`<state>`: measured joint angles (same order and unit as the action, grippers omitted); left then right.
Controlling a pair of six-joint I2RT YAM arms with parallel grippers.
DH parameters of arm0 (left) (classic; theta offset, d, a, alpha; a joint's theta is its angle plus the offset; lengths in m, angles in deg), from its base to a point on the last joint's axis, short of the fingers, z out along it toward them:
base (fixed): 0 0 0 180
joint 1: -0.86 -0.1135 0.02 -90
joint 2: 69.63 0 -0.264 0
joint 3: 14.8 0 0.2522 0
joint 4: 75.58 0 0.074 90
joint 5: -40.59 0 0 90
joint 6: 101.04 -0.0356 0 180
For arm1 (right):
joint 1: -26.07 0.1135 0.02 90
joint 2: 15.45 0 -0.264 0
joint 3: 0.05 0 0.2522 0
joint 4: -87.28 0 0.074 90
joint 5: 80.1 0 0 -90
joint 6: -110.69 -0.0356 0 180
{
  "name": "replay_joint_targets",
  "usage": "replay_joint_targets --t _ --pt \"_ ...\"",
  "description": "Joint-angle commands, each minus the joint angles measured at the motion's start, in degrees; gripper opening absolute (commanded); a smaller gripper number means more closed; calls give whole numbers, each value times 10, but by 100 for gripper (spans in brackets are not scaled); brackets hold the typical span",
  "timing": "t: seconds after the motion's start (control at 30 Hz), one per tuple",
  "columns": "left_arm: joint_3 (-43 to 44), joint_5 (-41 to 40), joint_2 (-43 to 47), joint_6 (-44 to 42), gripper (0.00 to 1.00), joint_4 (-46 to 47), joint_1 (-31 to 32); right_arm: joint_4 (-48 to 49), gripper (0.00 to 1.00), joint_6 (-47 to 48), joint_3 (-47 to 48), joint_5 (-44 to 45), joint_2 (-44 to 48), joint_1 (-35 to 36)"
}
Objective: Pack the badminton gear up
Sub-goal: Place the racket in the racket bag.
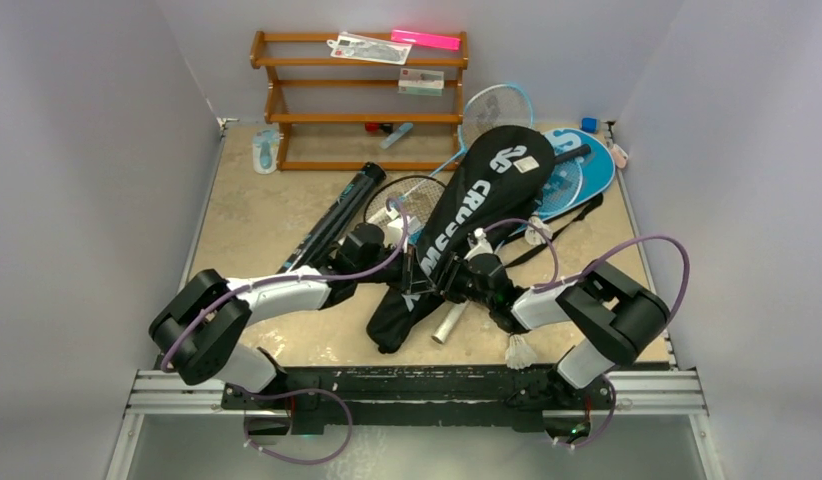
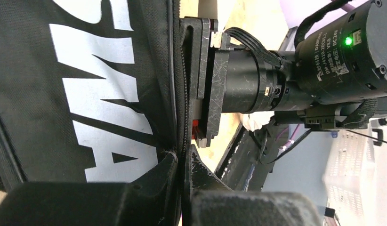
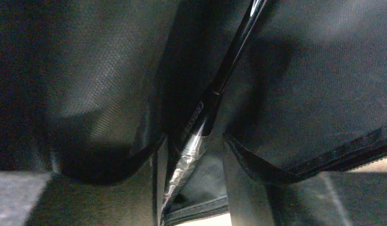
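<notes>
The black "CROSSWAY" cover (image 1: 467, 205) lies diagonally across the table middle. A white racket handle (image 1: 449, 322) sticks out of its lower end. My left gripper (image 1: 412, 268) is at the cover's right edge. In the left wrist view the gripper (image 2: 187, 155) is shut on the cover's zipper edge (image 2: 182, 94). My right gripper (image 1: 465, 272) is at the cover's right edge. In the right wrist view it (image 3: 196, 155) is open inside the cover, whose fabric (image 3: 314, 94) drapes over it. A black racket shaft (image 3: 229, 61) with a plastic-wrapped grip runs between its fingers.
The long black tube (image 1: 332, 220) and a black racket head (image 1: 407, 198) lie left of the cover. The blue cover (image 1: 582, 170) and a light-blue racket (image 1: 495, 108) lie behind it. Shuttlecocks lie at the right (image 1: 537, 232) and the front (image 1: 518, 350). The wooden rack (image 1: 357, 100) stands at the back.
</notes>
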<state>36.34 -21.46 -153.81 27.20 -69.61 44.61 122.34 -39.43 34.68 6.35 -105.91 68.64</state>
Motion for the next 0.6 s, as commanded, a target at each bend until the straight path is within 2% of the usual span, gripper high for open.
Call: replay_joint_targets --t 0.0,0.33,0.47,0.57 --pt "16 -90 0 -71 0 -153 14 17 53 15 4 23 25 1" --pt "30 -152 -22 -89 0 -191 15 -152 66 20 -13 64 166 1" --pt "37 -157 -15 -93 0 -195 15 -202 64 27 -13 81 215 1" --pt "45 -148 -13 -91 0 -196 15 -238 54 33 -6 95 242 1"
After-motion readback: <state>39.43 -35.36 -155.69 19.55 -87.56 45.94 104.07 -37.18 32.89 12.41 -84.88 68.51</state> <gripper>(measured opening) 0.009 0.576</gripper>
